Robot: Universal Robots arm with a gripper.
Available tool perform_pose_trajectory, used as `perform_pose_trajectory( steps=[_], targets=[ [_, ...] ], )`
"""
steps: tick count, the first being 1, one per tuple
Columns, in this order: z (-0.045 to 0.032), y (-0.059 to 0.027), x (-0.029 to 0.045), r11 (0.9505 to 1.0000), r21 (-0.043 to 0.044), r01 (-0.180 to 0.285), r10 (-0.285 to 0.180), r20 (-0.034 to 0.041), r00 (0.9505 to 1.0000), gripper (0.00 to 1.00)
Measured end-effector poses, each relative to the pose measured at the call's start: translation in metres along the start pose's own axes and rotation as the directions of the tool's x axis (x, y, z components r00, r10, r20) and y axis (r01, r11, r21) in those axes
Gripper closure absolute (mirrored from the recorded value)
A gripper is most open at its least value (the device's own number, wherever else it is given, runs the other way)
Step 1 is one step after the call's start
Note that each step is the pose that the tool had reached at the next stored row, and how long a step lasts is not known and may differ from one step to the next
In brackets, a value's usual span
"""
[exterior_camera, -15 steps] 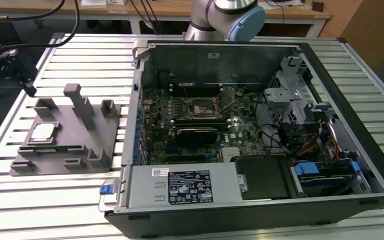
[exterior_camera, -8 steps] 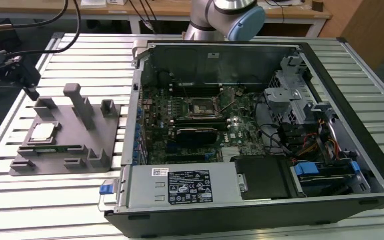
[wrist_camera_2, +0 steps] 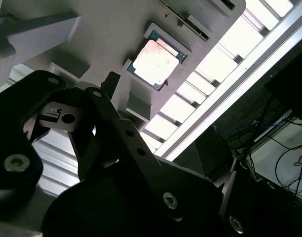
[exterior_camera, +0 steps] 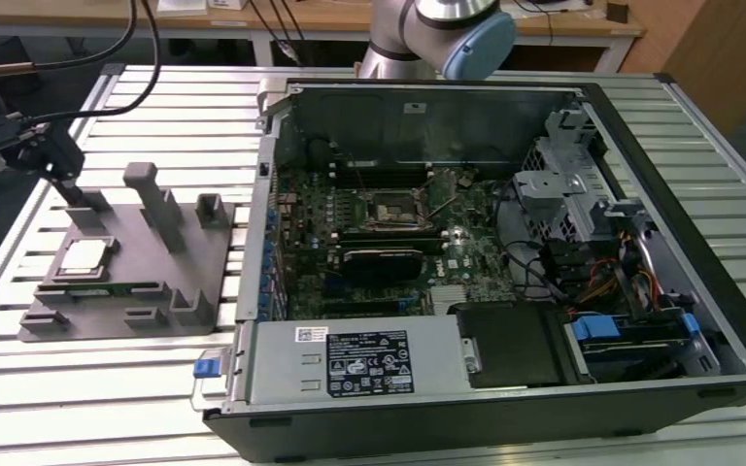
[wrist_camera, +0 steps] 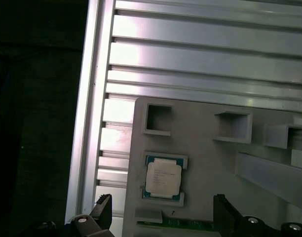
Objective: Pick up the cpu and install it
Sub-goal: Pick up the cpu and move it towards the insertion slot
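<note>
- Exterior view, as I watch it: the cpu (exterior_camera: 84, 256) lies flat, silver top up, in its recess on the grey tray (exterior_camera: 152, 296), on the exterior view's left.
- I see the gripper (wrist_camera: 163, 210) hanging over that tray in the first wrist view. Its fingers are spread wider than the chip and hold nothing.
- To the tray's right stands the opened computer case (exterior_camera: 684, 243), with the black socket (exterior_camera: 387, 208) on its board, well apart from the chip.
- Both rest on my slatted metal table (exterior_camera: 101, 408).

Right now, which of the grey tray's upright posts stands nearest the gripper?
The rearmost post, just to the exterior view's right of the gripper; the other posts stand nearer the camera.
</note>
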State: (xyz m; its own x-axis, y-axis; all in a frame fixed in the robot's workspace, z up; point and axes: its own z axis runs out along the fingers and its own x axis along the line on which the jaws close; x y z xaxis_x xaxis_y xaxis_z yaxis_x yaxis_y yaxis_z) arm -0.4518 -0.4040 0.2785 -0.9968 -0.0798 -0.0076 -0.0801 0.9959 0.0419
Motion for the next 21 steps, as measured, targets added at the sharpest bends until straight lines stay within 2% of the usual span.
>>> perform_pose_trajectory(
  steps=[4, 10, 16, 21],
  targets=[
    [0.0030, -0.0004, 0.0001, 1.0000, 0.0001, 0.000, 0.000, 0.0000, 1.0000, 0.11],
    [0.0138, -0.0009, 0.0001, 1.0000, 0.0012, -0.007, 0.007, 0.0002, 1.0000, 0.11],
    [0.0212, -0.0012, 0.0002, 0.9960, 0.0018, -0.089, 0.089, 0.0039, 0.9960, 0.11],
    [0.0290, -0.0016, -0.0011, 0.9954, 0.0019, -0.096, 0.096, 0.0042, 0.9954, 0.11]
  ],
)
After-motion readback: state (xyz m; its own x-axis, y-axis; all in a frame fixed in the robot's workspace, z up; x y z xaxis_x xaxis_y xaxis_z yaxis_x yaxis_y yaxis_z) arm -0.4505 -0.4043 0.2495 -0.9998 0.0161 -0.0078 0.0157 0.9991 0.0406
